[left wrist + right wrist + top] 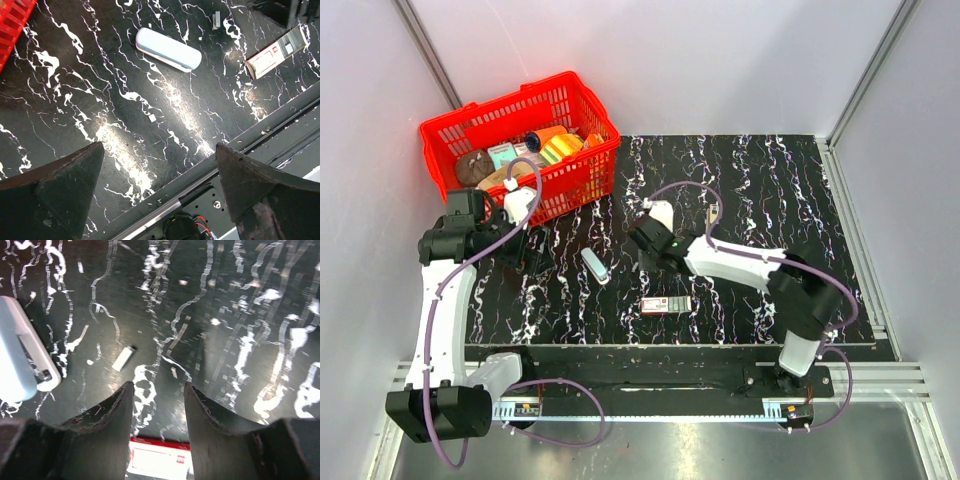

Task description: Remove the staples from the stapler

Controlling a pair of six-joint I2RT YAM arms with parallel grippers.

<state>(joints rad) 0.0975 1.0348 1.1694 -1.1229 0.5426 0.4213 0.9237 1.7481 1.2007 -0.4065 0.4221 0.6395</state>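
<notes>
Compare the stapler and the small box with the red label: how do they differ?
The stapler is pale blue-grey with rounded ends; the small box is red and white with square corners. The stapler lies diagonally, while the small box lies almost parallel to the near edge of the table. The small box is nearer that edge. Both lie flat on the table, and neither is held.

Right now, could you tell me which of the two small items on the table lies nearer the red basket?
The stapler, the pale blue-grey bar, lies nearer the basket; the red-labelled box sits farther from it.
</notes>
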